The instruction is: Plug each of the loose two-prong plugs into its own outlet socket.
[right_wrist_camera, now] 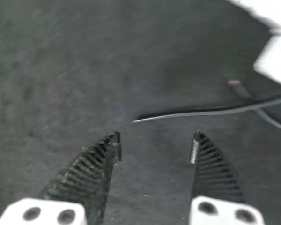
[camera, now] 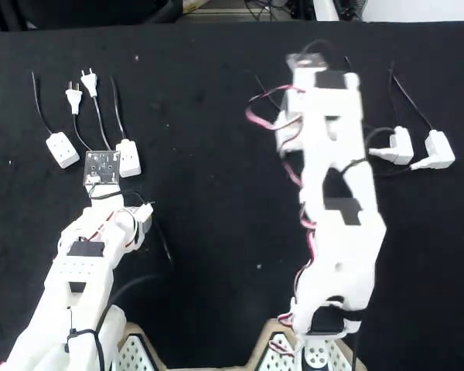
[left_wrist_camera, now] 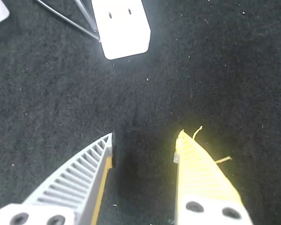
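1. The left arm (camera: 85, 263) sat low at the desk's (camera: 216, 216) near-left, jaws spread wide and empty, just short of a white outlet socket (left_wrist_camera: 122, 26). My read: it was parked by that cluster, ready to work it.
2. And the task's pieces? A loose plug (camera: 73, 97) and its twin (camera: 87, 79) lay side by side beyond the sockets, leads trailing back between them, neither plugged in. A second socket (camera: 62, 149) waited just left of the first.
3. The right arm (camera: 332, 193) reached far across the desk. Its jaws were parted too, nothing between them, and a thin black cable (right_wrist_camera: 201, 112) crossed the cloth just ahead.
4. From above, the left wrist covered its own jaws. The left wrist camera supplied the open gap and the socket's two slots facing up.
5. The high view gave the layout: plugs, both sockets, and two white fittings (camera: 398, 145) (camera: 439, 149) on leads at the far right. I could not tell whether those were joined pairs.
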Controlling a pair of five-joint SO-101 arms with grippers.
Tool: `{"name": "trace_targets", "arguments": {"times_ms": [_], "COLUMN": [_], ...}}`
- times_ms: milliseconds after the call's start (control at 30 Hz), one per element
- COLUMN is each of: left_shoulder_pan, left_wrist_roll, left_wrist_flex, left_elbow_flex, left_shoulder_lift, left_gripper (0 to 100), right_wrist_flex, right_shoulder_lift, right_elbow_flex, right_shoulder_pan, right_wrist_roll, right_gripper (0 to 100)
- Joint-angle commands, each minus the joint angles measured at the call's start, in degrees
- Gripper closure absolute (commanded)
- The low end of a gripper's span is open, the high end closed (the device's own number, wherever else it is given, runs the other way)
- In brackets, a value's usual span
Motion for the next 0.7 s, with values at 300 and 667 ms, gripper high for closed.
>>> {"name": "trace_targets", "arguments": {"times_ms": [300, 667], "left_shoulder_pan": [-0.7, -0.7], "left_wrist_roll": [0.8, 0.8], "left_wrist_flex": [-0.4, -0.4], "left_elbow_flex": [-0.3, -0.3], "left_shoulder_lift": [-0.7, -0.9], "left_gripper": [78, 78], "right_wrist_flex": [-35.9, -54.2], "right_shoulder_lift": [-28.5, -38.9], "right_elbow_flex": [43.1, 64.8], "right_shoulder_pan": [-17.2, -18.5], "right_wrist_roll": [-0.6, -0.6], "right_gripper": [77.3, 77.6]}}
